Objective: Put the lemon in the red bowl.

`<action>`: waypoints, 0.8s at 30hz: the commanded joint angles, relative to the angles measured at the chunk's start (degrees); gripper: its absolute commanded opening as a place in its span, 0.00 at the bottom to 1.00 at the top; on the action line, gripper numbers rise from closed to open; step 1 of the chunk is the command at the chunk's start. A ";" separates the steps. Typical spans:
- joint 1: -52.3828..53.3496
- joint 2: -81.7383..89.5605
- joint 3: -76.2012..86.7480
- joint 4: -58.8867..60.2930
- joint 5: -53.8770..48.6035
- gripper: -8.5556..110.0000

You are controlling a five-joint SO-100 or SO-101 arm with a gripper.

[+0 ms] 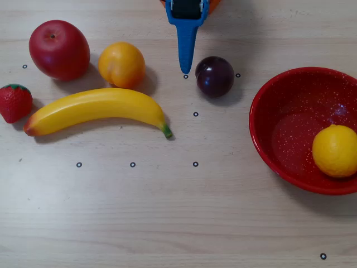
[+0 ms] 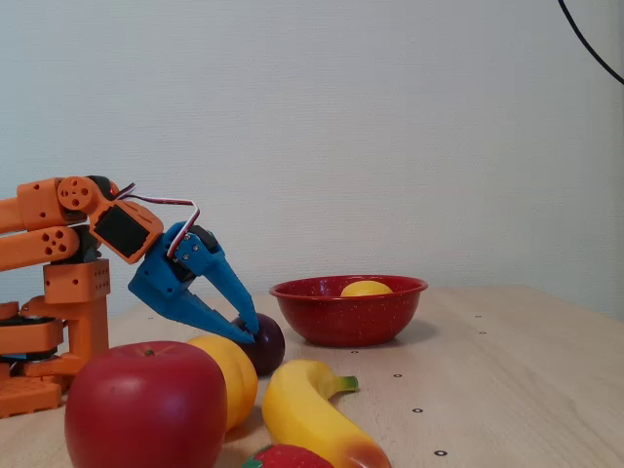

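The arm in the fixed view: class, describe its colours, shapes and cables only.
The arm is built of blocky orange plastic segments with round holes and screw marks. A black motor block sits at the wrist. The gripper is bright blue, with long tapering fingers ending in narrow tips. Thin red, white and dark wires loop over the wrist.
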 commanded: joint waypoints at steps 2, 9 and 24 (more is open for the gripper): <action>-1.58 0.88 0.70 -0.09 -1.49 0.07; -2.55 0.88 0.70 0.00 -2.81 0.07; -1.23 0.79 0.70 0.00 -0.88 0.07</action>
